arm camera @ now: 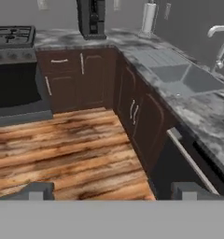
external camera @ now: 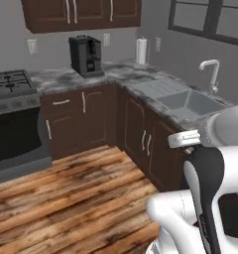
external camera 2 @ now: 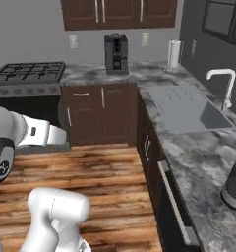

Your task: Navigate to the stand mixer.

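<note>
No cream-headed stand mixer can be made out with certainty. A grey rounded vessel stands on the marble counter at the right edge of the right base view, cut off by the frame; I cannot tell what it is. In the hand view my gripper is open, its two dark fingertips far apart with nothing between them. It hangs above the wooden floor and faces the corner of the kitchen counters.
A boxy black coffee machine and a paper towel roll stand on the back counter. A gas stove is at the left. A sink with a white tap lies in the right counter. Dark cabinets line both walls.
</note>
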Motion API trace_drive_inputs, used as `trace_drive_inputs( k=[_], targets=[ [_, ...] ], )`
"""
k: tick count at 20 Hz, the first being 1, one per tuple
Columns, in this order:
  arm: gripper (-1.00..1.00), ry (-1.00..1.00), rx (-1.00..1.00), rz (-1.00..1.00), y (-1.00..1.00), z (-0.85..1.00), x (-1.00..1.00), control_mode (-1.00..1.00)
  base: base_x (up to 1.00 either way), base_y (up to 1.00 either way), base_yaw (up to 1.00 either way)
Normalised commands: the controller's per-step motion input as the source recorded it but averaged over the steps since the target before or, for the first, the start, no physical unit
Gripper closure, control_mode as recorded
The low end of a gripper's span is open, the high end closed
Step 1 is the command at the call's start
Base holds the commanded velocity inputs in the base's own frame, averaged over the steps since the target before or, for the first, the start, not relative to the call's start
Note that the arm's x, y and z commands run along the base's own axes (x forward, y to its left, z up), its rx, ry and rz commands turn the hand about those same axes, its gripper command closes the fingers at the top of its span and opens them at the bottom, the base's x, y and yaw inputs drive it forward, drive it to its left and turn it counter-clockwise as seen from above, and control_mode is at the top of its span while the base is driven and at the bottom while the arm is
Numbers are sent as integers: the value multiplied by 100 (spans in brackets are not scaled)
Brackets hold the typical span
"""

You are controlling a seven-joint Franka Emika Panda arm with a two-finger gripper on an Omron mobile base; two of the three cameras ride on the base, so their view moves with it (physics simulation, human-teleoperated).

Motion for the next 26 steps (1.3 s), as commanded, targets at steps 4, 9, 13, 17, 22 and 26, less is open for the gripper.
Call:
trace_drive_inputs(
  k=[4, 9, 13, 17, 22, 26],
  targets=[
    [-100, 0, 0, 0, 0, 0, 0, 100, 0, 0, 100],
    [-100, 0, 0, 0, 0, 0, 0, 100, 0, 0, 100],
    [-100, 0, 0, 0, 0, 0, 0, 100, 0, 0, 100],
    [-100, 0, 0, 0, 0, 0, 0, 100, 0, 0, 100],
    [-100, 0, 0, 0, 0, 0, 0, 100, 0, 0, 100],
    [-100, 0, 0, 0, 0, 0, 0, 100, 77, 2, 78]
  ],
)
